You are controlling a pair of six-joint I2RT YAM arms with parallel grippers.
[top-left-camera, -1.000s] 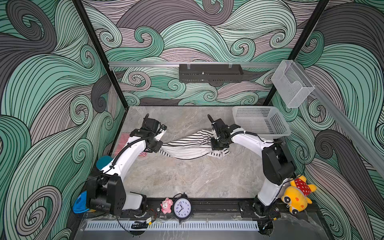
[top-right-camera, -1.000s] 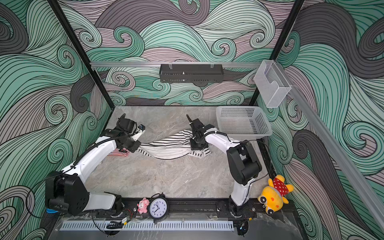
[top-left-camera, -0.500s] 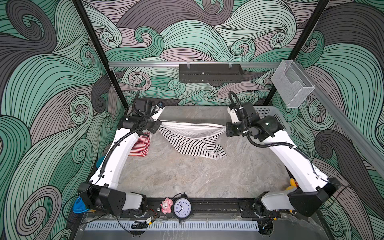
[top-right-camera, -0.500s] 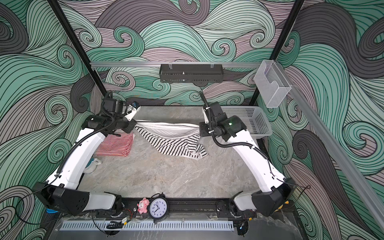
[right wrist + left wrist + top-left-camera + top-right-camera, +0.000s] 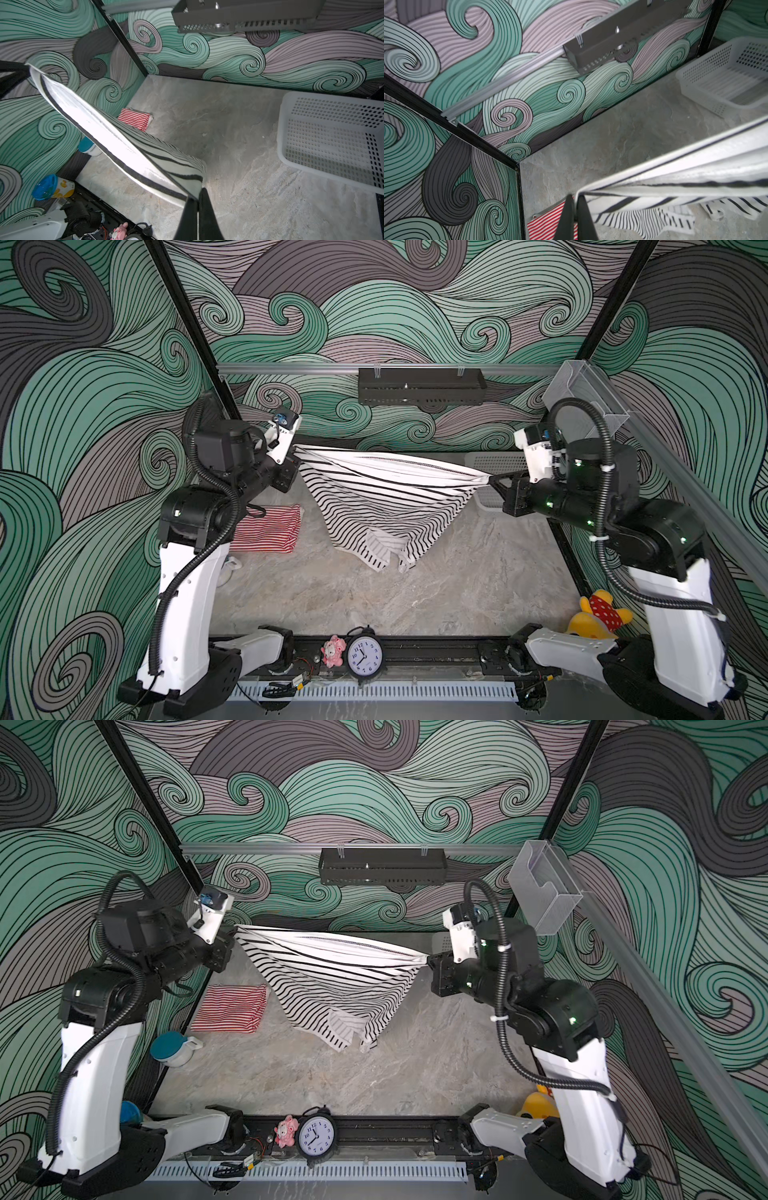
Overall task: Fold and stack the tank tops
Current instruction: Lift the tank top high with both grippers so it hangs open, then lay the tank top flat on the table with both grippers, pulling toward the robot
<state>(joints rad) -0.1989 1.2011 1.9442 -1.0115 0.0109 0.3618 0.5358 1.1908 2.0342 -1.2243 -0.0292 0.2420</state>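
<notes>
Walls (image 5: 415, 302) printed with swirling waves in teal, mauve and dark grey, outlined in black, enclose the cell on three sides. Black posts (image 5: 188, 319) stand at the back corners. An aluminium rail (image 5: 291, 369) crosses the back wall and carries a black perforated tray (image 5: 419, 385). The bench (image 5: 374, 601) has a grey marbled top, evenly lit. A clear plastic bin (image 5: 577, 381) hangs on the right-hand side rail.

Right arm (image 5: 582, 497) is hiding most of the white basket (image 5: 492, 460) in both top views. Left arm (image 5: 199, 514) is covering one edge of the red-striped tank top (image 5: 270, 531) in a top view.
</notes>
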